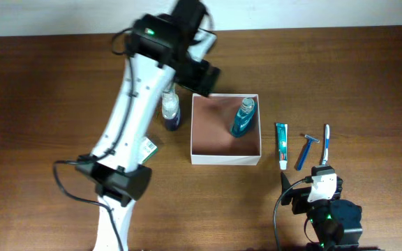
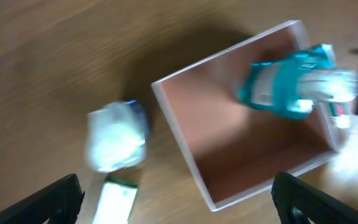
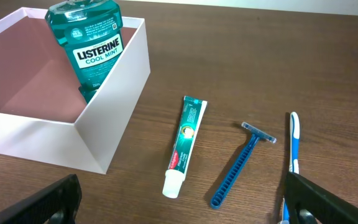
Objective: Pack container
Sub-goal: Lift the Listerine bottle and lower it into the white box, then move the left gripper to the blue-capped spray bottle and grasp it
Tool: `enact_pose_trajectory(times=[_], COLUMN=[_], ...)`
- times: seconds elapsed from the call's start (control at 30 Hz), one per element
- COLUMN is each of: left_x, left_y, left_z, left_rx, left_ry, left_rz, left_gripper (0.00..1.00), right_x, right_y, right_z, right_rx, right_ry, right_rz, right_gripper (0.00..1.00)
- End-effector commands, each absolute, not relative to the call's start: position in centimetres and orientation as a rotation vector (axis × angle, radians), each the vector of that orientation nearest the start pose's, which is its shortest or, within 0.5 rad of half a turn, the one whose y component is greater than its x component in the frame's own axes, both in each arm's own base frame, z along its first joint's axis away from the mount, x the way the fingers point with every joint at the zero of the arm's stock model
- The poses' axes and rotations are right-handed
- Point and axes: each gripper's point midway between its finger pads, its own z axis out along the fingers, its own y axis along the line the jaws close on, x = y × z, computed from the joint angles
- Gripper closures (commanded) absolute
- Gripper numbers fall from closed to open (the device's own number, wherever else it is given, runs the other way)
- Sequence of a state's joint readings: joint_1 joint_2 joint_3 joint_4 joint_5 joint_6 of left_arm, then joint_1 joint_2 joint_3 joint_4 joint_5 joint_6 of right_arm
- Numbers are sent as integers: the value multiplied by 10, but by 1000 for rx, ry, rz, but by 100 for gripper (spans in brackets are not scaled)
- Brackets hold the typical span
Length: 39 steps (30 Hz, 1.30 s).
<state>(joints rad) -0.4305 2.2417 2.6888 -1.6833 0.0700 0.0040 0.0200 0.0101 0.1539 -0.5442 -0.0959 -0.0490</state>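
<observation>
Left gripper [image 2: 176, 186] hung over the far left part of the container [image 1: 225, 160], fingers spread wide with nothing between them. The wrist picture was blurred, but it showed the box directly below the spread fingers.

The container sat on the table [image 1: 47, 104] a little right of the middle, open side up, with white walls and a reddish-brown floor. There was one thing inside: a teal mouthwash bottle [image 1: 243, 118] up in the far right corner against the right wall.

Just left of the box stood a small clear bottle [image 1: 171, 111] with dark liquid, and nearer than that lay a small green and white packet [image 1: 149, 148] beside the left arm.

Right of the box, in a row, lay a toothpaste tube [image 1: 282, 145], a blue razor [image 1: 304, 151] and a toothbrush [image 1: 326, 143].

Right gripper [image 3: 182, 198] was low at the near right, fingers wide apart and holding nothing, with the toothpaste cap just ahead of it and the container off to its left.
</observation>
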Motion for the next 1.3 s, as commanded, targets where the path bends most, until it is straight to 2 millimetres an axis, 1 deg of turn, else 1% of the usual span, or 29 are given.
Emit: enact_pose_trajectory(times=[0.0,0.1,0.13,0.17,0.2,0.3,0.4,0.47,0.5,0.57,0.63,0.77,0.87,0.93,1.0,1.07,1.1,1.2,1.27], left_x=[417,426,430,435,437,436,433,431,430,427,427,429,429,428,428,426,425,423,421], left_y=[-165,-152,-151,-150,-151,-151,-148,-146,-146,-145,-145,-146,-146,-145,-145,-144,-144,-144,-143], left_z=[236,207,197,181,171,147,128,118,114,109,108,110,110,112,117,125,133,163,192], left_rx=[510,465,458,453,454,457,457,456,455,456,456,455,456,456,455,455,455,451,445], left_ry=[2836,2893,2902,2911,2919,2950,2984,3001,3008,3021,3022,3012,3012,3011,3007,3005,3000,2962,2916], left_rz=[-151,-139,-136,-134,-133,-126,-119,-115,-114,-112,-112,-114,-114,-114,-115,-114,-115,-123,-133], left_gripper=[1,0,1,0,1,3,9,11,18,24,28,40,53,64,70,73,73,75,79], right_x=[216,216,216,216,216,216,216,216,216,216,216,216,216,216,216,216,216,216,216], right_y=[19,19,19,19,19,19,19,19,19,19,19,19,19,19,19,19,19,19,19], right_z=[114,114,114,114,114,114,114,114,114,114,114,114,114,114,114,114,114,114,114], right_rx=[-119,-119,-119,-119,-119,-119,-119,-119,-119,-119,-119,-119,-119,-119,-119,-119,-119,-119,-119], right_ry=[1964,1964,1964,1964,1964,1964,1964,1964,1964,1964,1964,1964,1964,1964,1964,1964,1964,1964,1964], right_rz=[76,76,76,76,76,76,76,76,76,76,76,76,76,76,76,76,76,76,76], right_gripper=[1,1,1,1,1,1,1,1,1,1,1,1,2,1,1,1,1,2,1])
